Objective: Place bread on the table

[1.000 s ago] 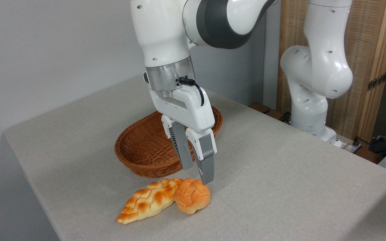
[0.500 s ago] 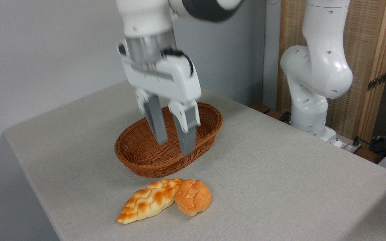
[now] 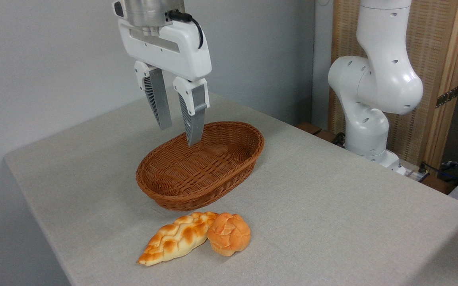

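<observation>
Bread (image 3: 229,234) on table (image 3: 332,198) — gripper (image 3: 179,135) well above.

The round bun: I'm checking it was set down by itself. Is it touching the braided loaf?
Touching. The camera view shows the bread pressed against the braided loaf's right end on the table, no gap between them.

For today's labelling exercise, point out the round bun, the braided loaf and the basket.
round bun (image 3: 229,239), fixed camera, on its scored top
braided loaf (image 3: 175,239), fixed camera, middle of its plaited crust
basket (image 3: 181,200), fixed camera, on its near outer wall
</observation>
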Motion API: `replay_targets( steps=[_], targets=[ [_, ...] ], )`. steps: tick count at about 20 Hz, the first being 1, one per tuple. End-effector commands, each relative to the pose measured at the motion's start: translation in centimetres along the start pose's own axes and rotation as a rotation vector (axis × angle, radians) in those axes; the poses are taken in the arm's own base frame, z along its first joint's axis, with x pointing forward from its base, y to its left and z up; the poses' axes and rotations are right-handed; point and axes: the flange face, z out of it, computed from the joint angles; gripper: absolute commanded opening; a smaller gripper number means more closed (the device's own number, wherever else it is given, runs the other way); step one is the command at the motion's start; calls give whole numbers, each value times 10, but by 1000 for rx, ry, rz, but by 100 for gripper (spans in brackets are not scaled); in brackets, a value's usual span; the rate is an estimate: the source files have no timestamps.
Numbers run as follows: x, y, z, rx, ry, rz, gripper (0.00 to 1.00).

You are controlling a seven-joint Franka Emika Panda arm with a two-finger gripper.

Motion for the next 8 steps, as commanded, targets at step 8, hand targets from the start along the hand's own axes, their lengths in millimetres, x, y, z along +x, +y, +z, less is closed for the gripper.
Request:
replay_targets(
  steps=[8],
  targets=[
    [-1,-15,-7,-29,-11,-21,100]
  ],
)
